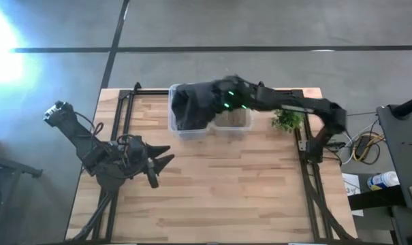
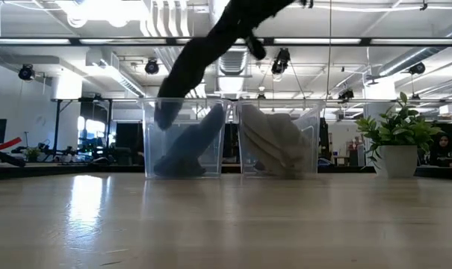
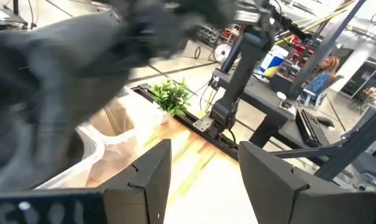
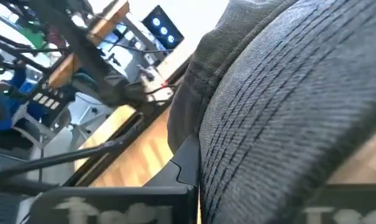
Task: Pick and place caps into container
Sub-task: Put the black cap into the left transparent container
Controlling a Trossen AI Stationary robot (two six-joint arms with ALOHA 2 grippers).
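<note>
My right gripper (image 1: pixel 214 95) reaches from the table's right side over the left of two clear containers (image 1: pixel 180 128) at the far edge, and it is shut on a dark cap (image 1: pixel 190 107). The cap hangs down into that container (image 2: pixel 182 138), where dark fabric (image 2: pixel 188 153) lies. The right container (image 2: pixel 279 140) holds tan caps (image 2: pixel 274 146). My left gripper (image 1: pixel 163 160) is open and empty above the table's left half; its two fingers show apart in its wrist view (image 3: pixel 200 180). My right gripper holds the dark cap by a part with rows of parallel stitching (image 4: pixel 262 124), which lies against one finger (image 4: pixel 183 167); the cap itself hides the other finger. The cap hangs below the gripper, and its lower end (image 2: pixel 168 108) reaches past the left container's rim.
A small green plant in a white pot (image 1: pixel 287 120) stands right of the containers, also in the low view (image 2: pixel 394 142). Black rails (image 1: pixel 308 170) run along the table's left and right sides. Bare wood (image 1: pixel 226 184) lies in front of the containers.
</note>
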